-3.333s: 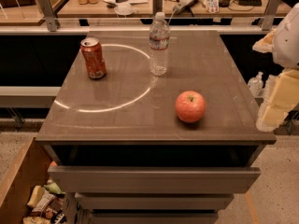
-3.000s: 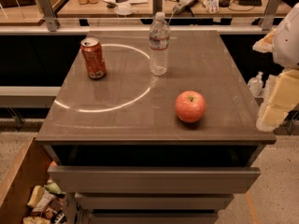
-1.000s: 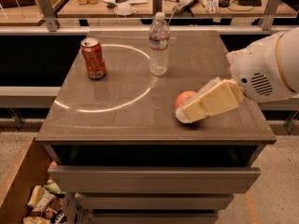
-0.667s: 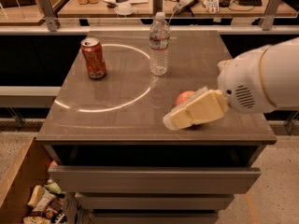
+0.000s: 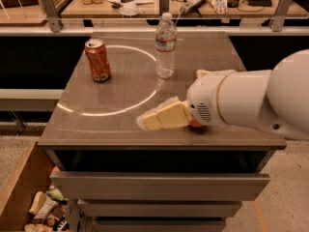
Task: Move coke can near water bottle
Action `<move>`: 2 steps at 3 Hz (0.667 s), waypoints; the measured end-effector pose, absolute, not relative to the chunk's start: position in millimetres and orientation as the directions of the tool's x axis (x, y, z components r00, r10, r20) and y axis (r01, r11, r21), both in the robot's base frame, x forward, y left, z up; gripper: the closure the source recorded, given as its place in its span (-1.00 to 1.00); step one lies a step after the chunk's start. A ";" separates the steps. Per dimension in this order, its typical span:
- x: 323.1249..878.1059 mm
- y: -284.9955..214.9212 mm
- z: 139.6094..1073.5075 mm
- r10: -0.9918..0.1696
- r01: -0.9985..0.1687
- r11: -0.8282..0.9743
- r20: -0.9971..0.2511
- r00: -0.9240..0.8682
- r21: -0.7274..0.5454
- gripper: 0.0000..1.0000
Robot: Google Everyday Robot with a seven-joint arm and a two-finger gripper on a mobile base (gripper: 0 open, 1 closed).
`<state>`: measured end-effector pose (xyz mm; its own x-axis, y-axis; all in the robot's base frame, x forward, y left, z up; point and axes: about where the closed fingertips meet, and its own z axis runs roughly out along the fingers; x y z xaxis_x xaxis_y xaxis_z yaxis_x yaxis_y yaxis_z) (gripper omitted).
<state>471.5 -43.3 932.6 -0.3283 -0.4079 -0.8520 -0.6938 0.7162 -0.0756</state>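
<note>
The coke can (image 5: 98,60) stands upright at the back left of the grey table (image 5: 111,95), inside a bright ring of light. The water bottle (image 5: 165,46) stands upright at the back middle, on the ring's right edge. The two are about a hand's width apart. My gripper (image 5: 161,117) reaches in from the right on a thick white arm (image 5: 251,98). Its pale fingers point left over the front middle of the table, well short of the can and in front of the bottle.
A red apple (image 5: 195,123) is almost wholly hidden behind my wrist at the front right. A cluttered bench (image 5: 159,1) runs behind the table beyond a rail. Drawers (image 5: 159,185) sit under the table. A wooden bin of packets (image 5: 41,209) is at lower left.
My arm has swung in from the right edge across the table and moved left, now covering the apple. The can and the bottle have not moved.
</note>
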 end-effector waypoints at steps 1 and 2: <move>500.2 -3.1 926.9 -0.353 -0.699 0.710 -0.901 -0.253 -0.082 -1.00; 522.9 33.5 919.6 -0.300 -0.697 0.713 -0.932 -0.206 -0.075 -1.00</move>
